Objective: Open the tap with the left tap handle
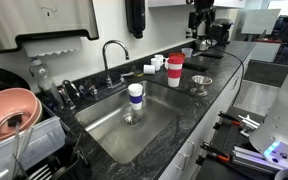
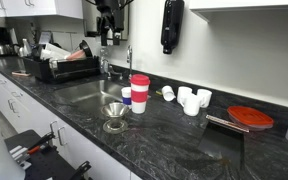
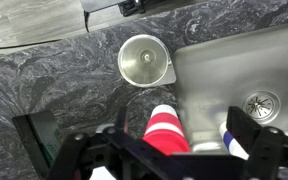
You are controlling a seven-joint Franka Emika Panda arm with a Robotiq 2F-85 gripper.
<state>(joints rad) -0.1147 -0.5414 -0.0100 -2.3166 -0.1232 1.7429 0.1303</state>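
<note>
The tap [image 1: 113, 58] is a silver gooseneck faucet behind the sink; it also shows in an exterior view [image 2: 129, 60]. The left tap handle [image 1: 93, 88] is a small lever at its base, left of the spout, barely resolved. The tap and its handles are out of the wrist view. My gripper [image 1: 198, 36] hangs high above the counter, well right of the tap and far from the handle; it also shows in an exterior view [image 2: 106, 36]. In the wrist view my gripper [image 3: 162, 152] is open and empty, looking down on the sink edge.
A red-and-white cup stack [image 1: 174, 70] and a metal funnel [image 1: 201, 85] stand on the dark counter right of the sink [image 1: 104, 130]. A white-and-blue cup [image 1: 135, 95] stands in the sink. A dish rack [image 1: 4, 120] holds a pink bowl at the left. White cups [image 2: 191, 98] stand by the wall.
</note>
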